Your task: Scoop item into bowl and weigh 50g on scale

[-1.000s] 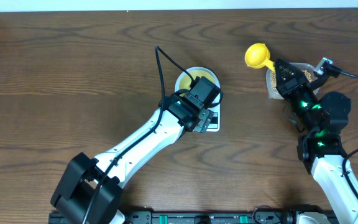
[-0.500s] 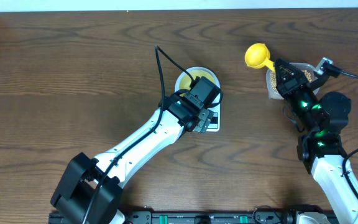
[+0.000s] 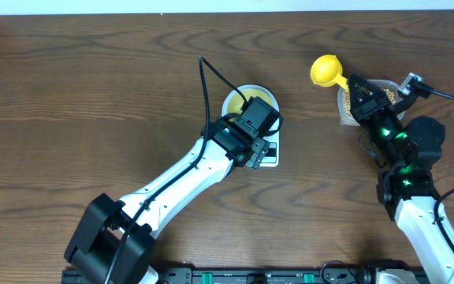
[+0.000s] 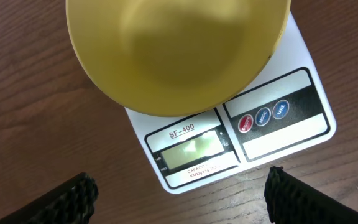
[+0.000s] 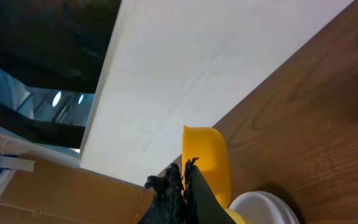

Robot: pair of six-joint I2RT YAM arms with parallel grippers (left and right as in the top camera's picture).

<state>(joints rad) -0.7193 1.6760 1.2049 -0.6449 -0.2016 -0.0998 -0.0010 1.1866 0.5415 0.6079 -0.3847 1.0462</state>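
The pale-yellow bowl sits empty on the white scale, whose grey display faces my left wrist camera. Just in front of the scale's display edge, my left gripper hangs open above the wood, with one finger on each side. My right gripper is shut on the handle of a yellow scoop, held up just left of the clear container of tan beans. The arm hides most of that container.
A white wall board runs along the table's far edge behind the scoop. My left arm stretches diagonally from the near edge to the scale. Bare wood lies to the left.
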